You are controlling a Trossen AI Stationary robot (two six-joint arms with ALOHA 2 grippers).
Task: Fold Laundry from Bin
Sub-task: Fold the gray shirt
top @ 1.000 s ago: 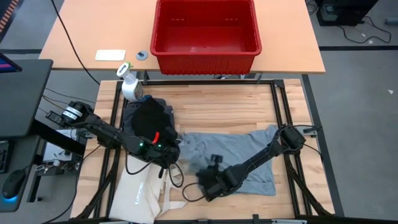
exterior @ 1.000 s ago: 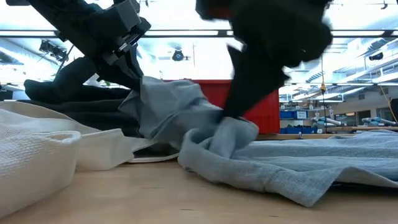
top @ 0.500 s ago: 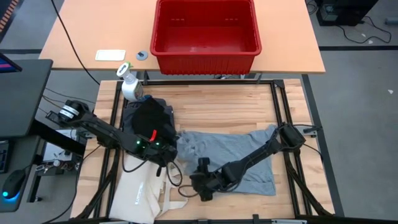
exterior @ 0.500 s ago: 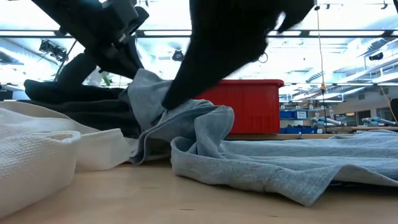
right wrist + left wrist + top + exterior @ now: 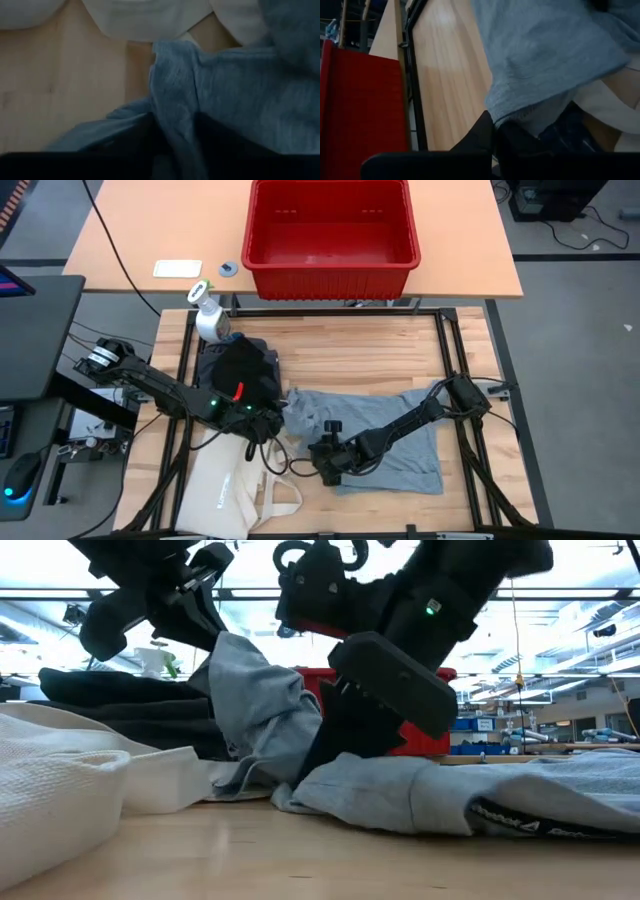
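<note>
Two grippers are working the same light grey garment point(image 5: 385, 430) in front of you, spread across the middle and right of the wooden table point(image 5: 340, 345). Your left gripper point(image 5: 272, 417) is sitting at the garment's left edge, jaws fully closed and pinching a fold of the cloth; the low view is showing that corner lifted off the table and draping down from the fingers. Your right gripper point(image 5: 325, 463) is reaching across to the garment's near left corner, low over the table. In the right wrist view its two dark fingers point(image 5: 135, 132) are standing partly apart with a ridge of grey cloth running between them, so they are straddling the fabric, though you cannot tell whether they are actually squeezing it.

Just behind your left gripper a black piece point(image 5: 242, 370) is lying heaped on a dark grey piece point(image 5: 212, 362), near the table's far left corner. A cream tote bag point(image 5: 225, 490) is lying at the near left, its handles point(image 5: 285, 495) trailing toward the right gripper. A white spray bottle point(image 5: 208, 315) is standing beside the dark heap at the table's far left edge.

Beyond the wooden table, the red bin point(image 5: 332, 235) is sitting on the tan desk point(image 5: 150, 240), well apart from both grippers, showing only its own red floor.
</note>
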